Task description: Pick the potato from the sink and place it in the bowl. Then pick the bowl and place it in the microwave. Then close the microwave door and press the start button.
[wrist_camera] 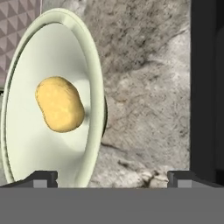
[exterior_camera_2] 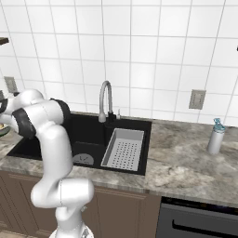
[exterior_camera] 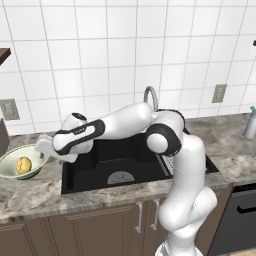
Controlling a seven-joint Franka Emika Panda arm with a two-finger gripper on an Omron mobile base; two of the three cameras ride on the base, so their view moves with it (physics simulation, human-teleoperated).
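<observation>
Wide-parted fingertips [wrist_camera: 46, 176] of the empty gripper [wrist_camera: 113, 178] hang over the bowl's right rim, with the potato [wrist_camera: 59, 104] lying inside the bowl [wrist_camera: 83, 57] on the stone counter [wrist_camera: 144, 87] just left of the sink [exterior_camera: 115, 160].

At the left of the left base view, the potato [exterior_camera: 23, 164] is yellow-golden inside a pale cream-green bowl [exterior_camera: 10, 161] with a darker green outside. The sink [exterior_camera: 102, 155] in the middle is matte black, its faucet [exterior_camera_2: 105, 100] steel grey, its drain tray [exterior_camera_2: 124, 148] grey and dotted with holes. The counter [exterior_camera: 30, 192] is mottled grey-brown stone, the wall tiles [exterior_camera_2: 139, 46] white, the cabinet doors [exterior_camera: 90, 232] brown.
</observation>
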